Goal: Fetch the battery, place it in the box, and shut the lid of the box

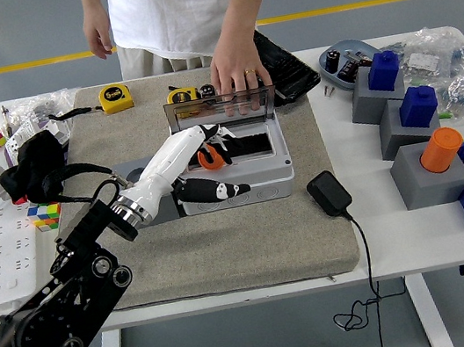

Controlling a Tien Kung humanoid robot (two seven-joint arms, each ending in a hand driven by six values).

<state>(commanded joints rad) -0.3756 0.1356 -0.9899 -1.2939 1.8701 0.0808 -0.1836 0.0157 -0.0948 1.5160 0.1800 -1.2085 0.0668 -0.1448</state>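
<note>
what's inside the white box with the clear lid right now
Inside the white rectangular plastic box, an orange object shows beside a dark recess. The left robot hand reaches in and covers the box's left part, so I cannot tell what lies beneath it.
</note>
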